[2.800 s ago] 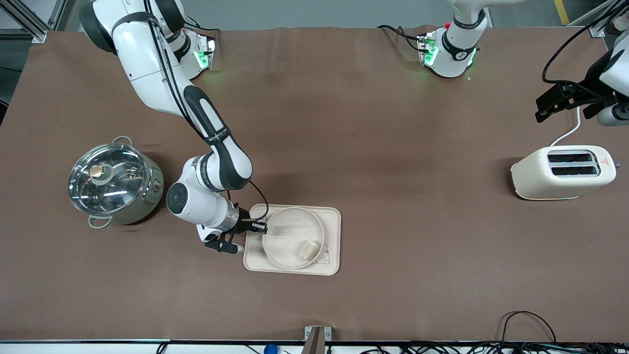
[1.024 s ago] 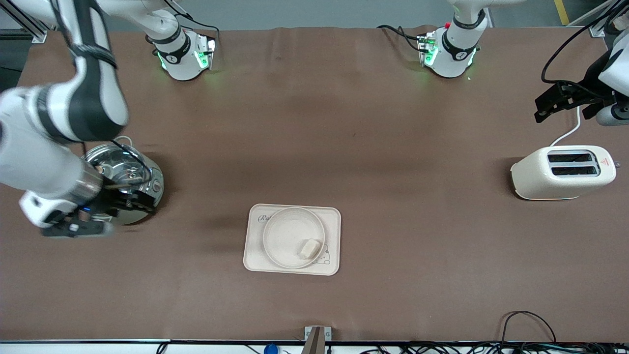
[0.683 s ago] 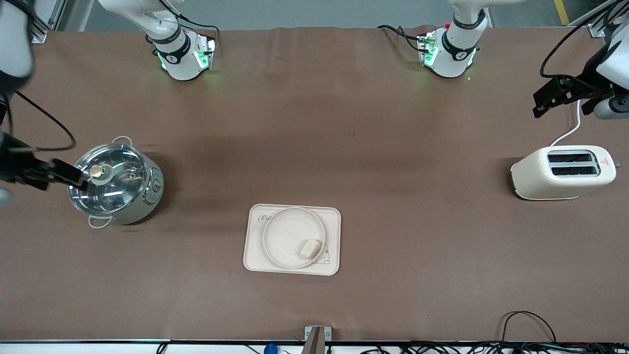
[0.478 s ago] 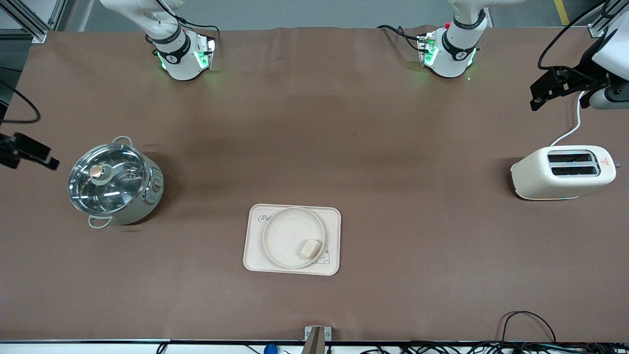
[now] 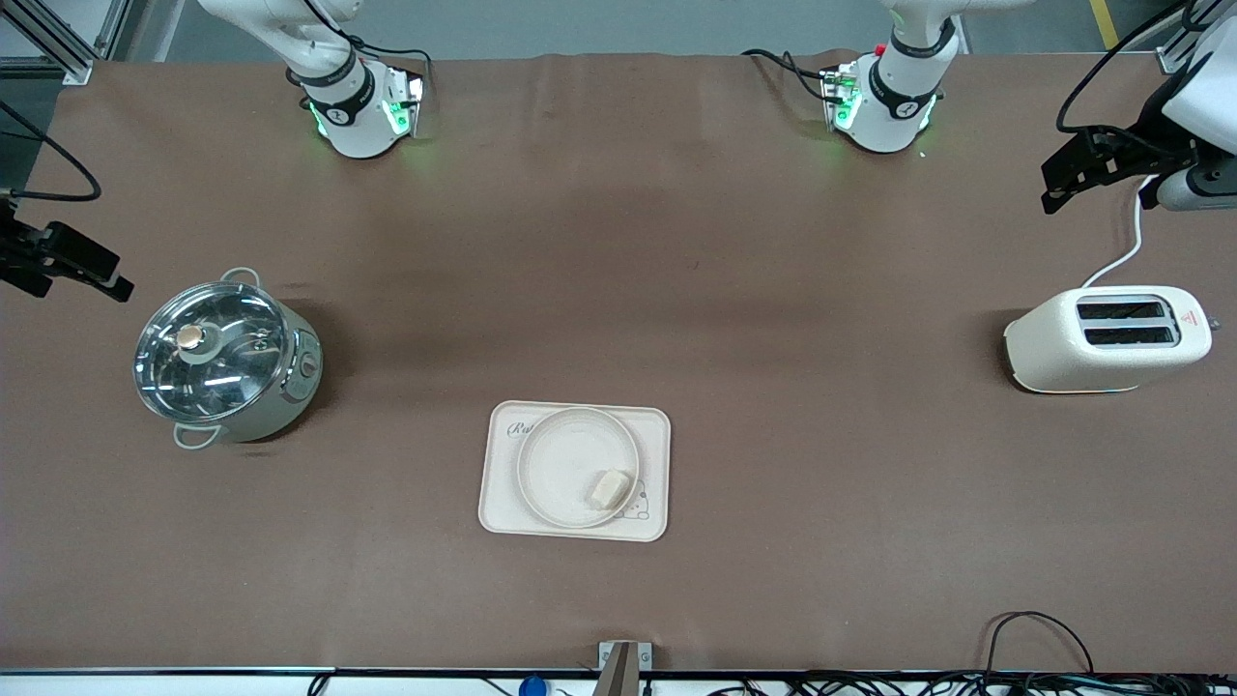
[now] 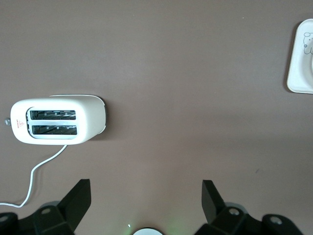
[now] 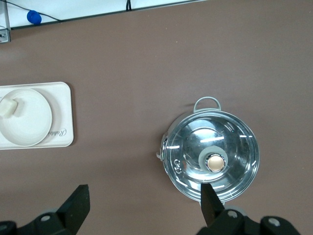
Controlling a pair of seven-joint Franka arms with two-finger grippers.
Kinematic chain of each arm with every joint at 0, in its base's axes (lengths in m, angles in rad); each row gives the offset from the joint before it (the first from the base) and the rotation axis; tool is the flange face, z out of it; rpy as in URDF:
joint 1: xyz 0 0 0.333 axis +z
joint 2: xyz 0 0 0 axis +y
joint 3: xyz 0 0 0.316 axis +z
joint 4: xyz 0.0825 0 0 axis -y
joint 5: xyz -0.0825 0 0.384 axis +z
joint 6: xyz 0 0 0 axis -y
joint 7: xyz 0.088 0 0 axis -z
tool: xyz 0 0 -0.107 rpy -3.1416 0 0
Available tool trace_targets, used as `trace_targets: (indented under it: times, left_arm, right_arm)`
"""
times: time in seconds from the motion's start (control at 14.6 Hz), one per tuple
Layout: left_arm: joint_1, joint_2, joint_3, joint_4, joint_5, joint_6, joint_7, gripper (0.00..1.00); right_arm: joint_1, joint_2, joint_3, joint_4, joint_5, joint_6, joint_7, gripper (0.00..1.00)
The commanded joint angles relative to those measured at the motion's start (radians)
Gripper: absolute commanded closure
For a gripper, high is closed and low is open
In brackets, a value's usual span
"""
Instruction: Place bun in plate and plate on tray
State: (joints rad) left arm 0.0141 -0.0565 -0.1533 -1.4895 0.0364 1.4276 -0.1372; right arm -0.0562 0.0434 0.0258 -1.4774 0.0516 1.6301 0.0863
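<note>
Front view: tray, long axis running between the two arms' ends of the table, "Rabbit" lettering toward the right arm's end. Plate on tray. Bun in plate, at the rim nearest the camera and the rabbit drawing, long axis slanted. Pot with glass lid, toward the right arm's end. Toaster, toward the left arm's end. Left gripper: over bare table beside toaster, fingers spread, empty. Right gripper: above the table edge by the pot, fingers spread, empty.
</note>
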Motion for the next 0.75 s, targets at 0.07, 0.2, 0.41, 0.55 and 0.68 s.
trace_targets:
  times: [0.07, 0.2, 0.41, 0.55, 0.68]
  left_arm:
    - [0.009, -0.005, 0.0, 0.034, -0.016, -0.064, 0.031, 0.0]
    - [0.004, 0.0, 0.001, 0.035, -0.015, -0.062, 0.031, 0.0]
    - [0.0, 0.009, 0.001, 0.035, -0.013, -0.062, 0.033, 0.0]
    - [0.0, 0.009, 0.0, 0.035, -0.015, -0.062, 0.033, 0.0]
    - [-0.003, 0.01, 0.0, 0.035, -0.015, -0.062, 0.033, 0.0]
  right_arm:
    - [-0.027, -0.023, 0.051, -0.011, -0.033, 0.022, 0.059, 0.0]
    - [-0.019, -0.025, 0.046, -0.012, -0.035, 0.011, 0.063, 0.0]
    - [-0.03, -0.025, 0.042, -0.012, -0.035, -0.009, 0.046, 0.0]
    - [-0.025, -0.028, 0.011, -0.026, -0.035, -0.03, 0.037, 0.0]
    - [-0.028, -0.031, -0.007, -0.024, -0.035, -0.064, 0.03, 0.0]
